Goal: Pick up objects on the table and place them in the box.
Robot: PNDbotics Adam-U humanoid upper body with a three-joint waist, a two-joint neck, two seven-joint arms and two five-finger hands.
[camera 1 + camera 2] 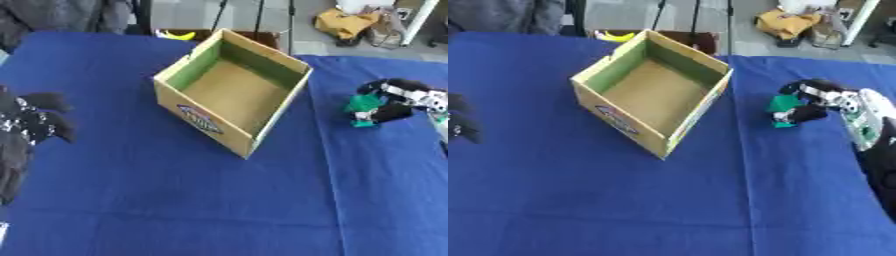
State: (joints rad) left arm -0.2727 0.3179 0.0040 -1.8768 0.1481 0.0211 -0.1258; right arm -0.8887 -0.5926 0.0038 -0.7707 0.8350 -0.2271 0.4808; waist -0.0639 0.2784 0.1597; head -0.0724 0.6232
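Right hand (820, 102) at right of frame, fingers open round a small green object (783, 106), low over the blue cloth (175, 200); box (234, 90) at upper centre shows only bare cardboard inside, so nothing looks placed yet; open cloth lies between hand and box's right wall; left hand (39, 122) idle at left edge, fingers open, holding nothing

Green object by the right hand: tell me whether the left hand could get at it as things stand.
Probably not: the left hand sits at the far left edge, with the open box between it and the green object, which the right hand is already reaching for.
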